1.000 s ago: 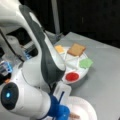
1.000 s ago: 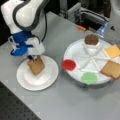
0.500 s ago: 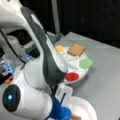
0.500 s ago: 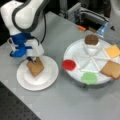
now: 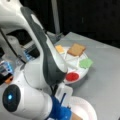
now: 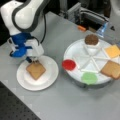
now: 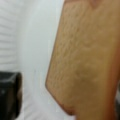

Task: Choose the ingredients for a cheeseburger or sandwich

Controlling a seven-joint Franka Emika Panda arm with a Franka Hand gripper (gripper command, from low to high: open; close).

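Gripper (image 6: 33, 59) hung low at toast square (image 6: 35, 70) lying flat on white plate (image 6: 51, 77); jaw was partly open and still opening. Second toast (image 6: 112, 69) sat in divided tray (image 6: 75, 53).

One tan toast square (image 6: 35, 70) lies flat on the white plate (image 6: 50, 80).

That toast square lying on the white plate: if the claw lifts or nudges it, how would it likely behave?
The toast square lies flat with crisp straight edges, so it is probably stiff rather than floppy. It looks thin, likely light for its size. On the smooth white plate it may slide if nudged; being flat, it should not roll. The claw sits at its far corner.
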